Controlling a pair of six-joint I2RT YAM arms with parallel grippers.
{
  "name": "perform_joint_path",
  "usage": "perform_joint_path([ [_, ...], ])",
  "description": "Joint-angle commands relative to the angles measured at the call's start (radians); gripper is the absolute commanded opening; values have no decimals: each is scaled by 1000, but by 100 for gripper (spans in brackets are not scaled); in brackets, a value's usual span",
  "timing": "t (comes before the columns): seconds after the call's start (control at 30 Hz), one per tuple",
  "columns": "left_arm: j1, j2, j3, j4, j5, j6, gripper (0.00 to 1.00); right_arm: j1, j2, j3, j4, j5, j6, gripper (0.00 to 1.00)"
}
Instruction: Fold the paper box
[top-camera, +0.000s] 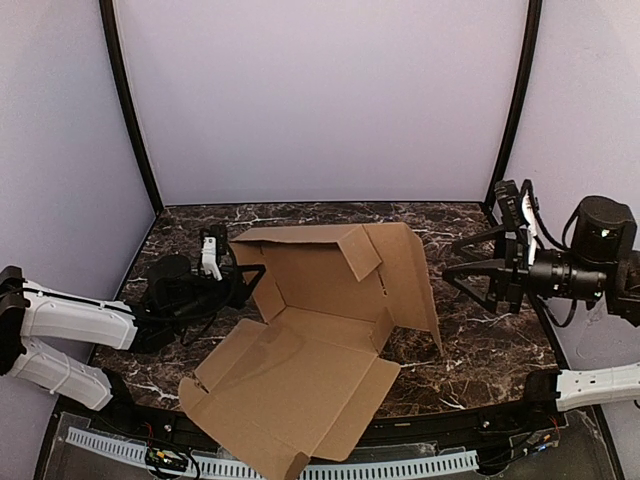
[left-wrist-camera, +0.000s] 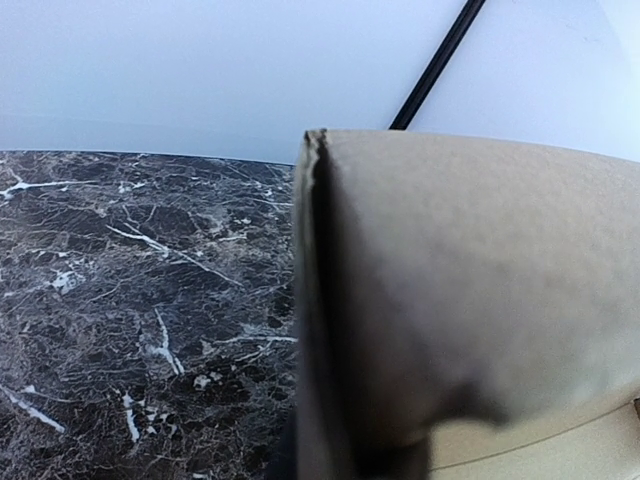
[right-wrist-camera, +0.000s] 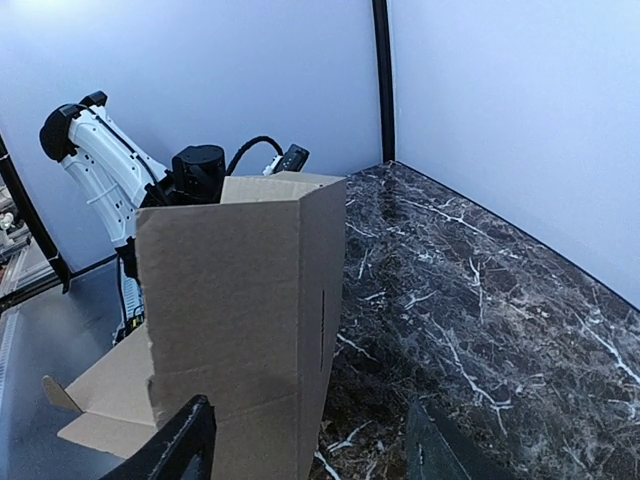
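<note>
Overhead, the paper box (top-camera: 310, 330) sits half-raised in the middle of the bench (top-camera: 480, 350), rear and right walls up, front flaps flat. The left end effector (top-camera: 255, 272) is clamped on its left wall. The right end effector (top-camera: 468, 270) is spread wide, apart from the right wall. Left wrist: a cardboard edge fills the view. Right wrist: fingers (right-wrist-camera: 190, 445) splayed, with the upright wall just ahead, untouched.

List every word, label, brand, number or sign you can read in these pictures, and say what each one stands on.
None: no view shows any readable text.
The paper box is plain brown cardboard, with no print on the faces that show.
The dark marble table bears only its white veining, no label or sign.
</note>
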Motion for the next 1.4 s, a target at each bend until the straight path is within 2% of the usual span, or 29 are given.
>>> perform_joint_path([
  [0.0, 7, -26, -1, 91, 128, 40, 1, 5, 28, 0, -29, -72, -25, 67],
  [0.13, 6, -25, 7, 99, 176, 51, 1, 5, 50, -14, -5, -180, -25, 69],
  [0.33, 7, -17, 12, 101, 177, 55, 1, 6, 129, -32, 43, -315, -20, 68],
  [0.6, 6, -5, 27, 58, 137, 58, 1, 5, 226, -52, 145, -395, -10, 67],
  [1.03, 6, 41, 28, 52, 79, 72, 1, 5, 329, -37, 200, -330, 19, 67],
  [1.37, 6, 49, 40, -31, -89, 58, 1, 8, 393, -69, 202, -286, 24, 66],
])
